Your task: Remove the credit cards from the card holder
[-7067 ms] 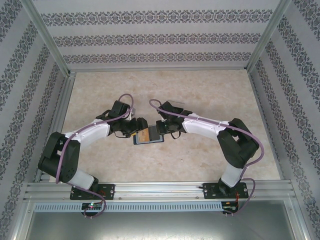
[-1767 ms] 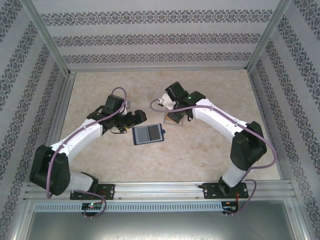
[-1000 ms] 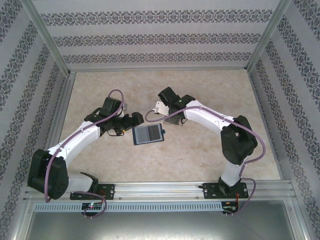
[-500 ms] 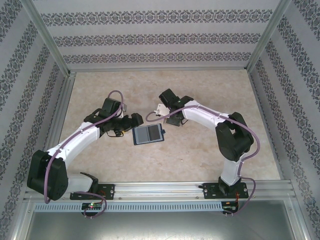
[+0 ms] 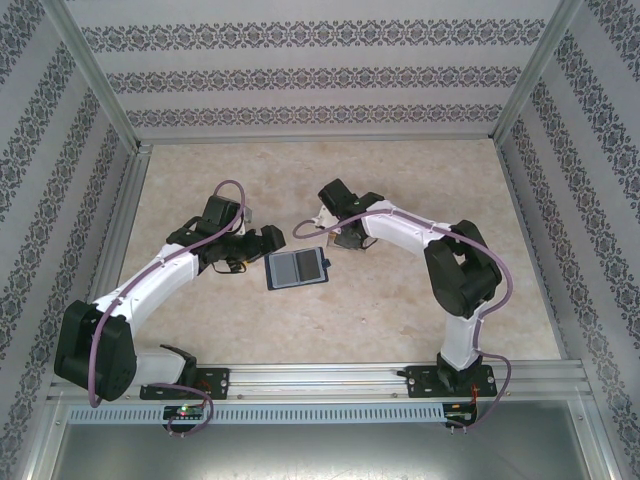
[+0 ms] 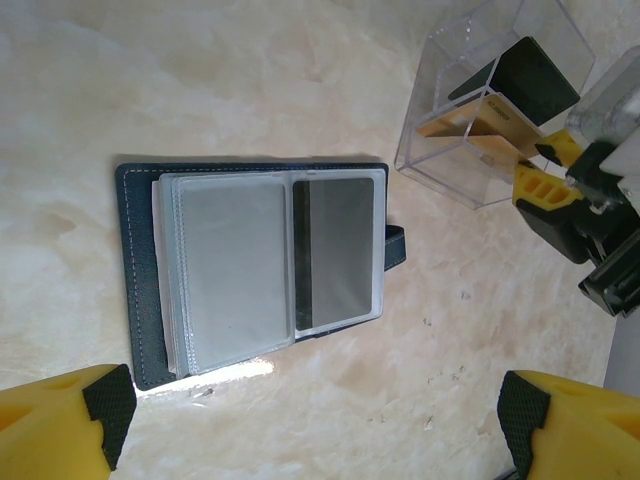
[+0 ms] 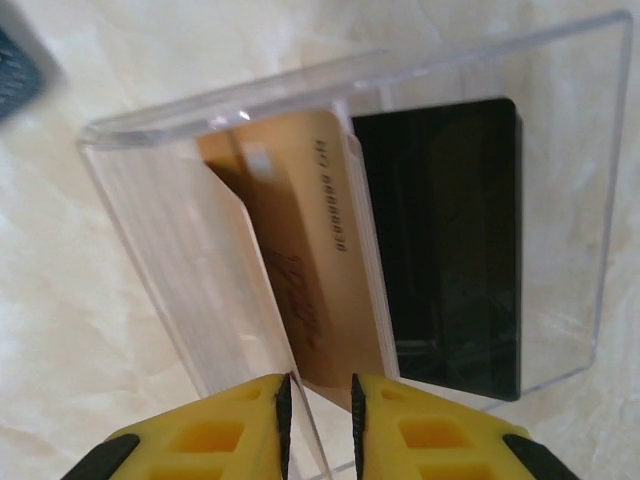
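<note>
The navy card holder (image 5: 296, 268) lies open and flat on the table, with its clear sleeves (image 6: 235, 270) facing up over the dark cover (image 6: 135, 260). My left gripper (image 6: 315, 410) hovers wide open just left of it (image 5: 266, 241), holding nothing. A gold credit card (image 7: 310, 230) leans upright in a clear box (image 7: 170, 230), beside a black card (image 7: 440, 240). My right gripper (image 7: 320, 400) sits over the gold card's near edge. Its jaws stand a narrow gap apart, wider than the card. In the top view the right gripper (image 5: 338, 238) covers most of the box.
The clear box (image 6: 480, 110) stands just right of the holder's closing tab (image 6: 397, 245), with the right gripper's yellow fingers (image 6: 545, 178) beside it. Bare marble tabletop (image 5: 400, 310) stretches in front, bounded by aluminium rails and patterned walls.
The right gripper's jaws have widened slightly to a narrow gap over the gold card in the box, and its elbow has swung inward. The left gripper has risen and opened wider; the holder stayed put.
</note>
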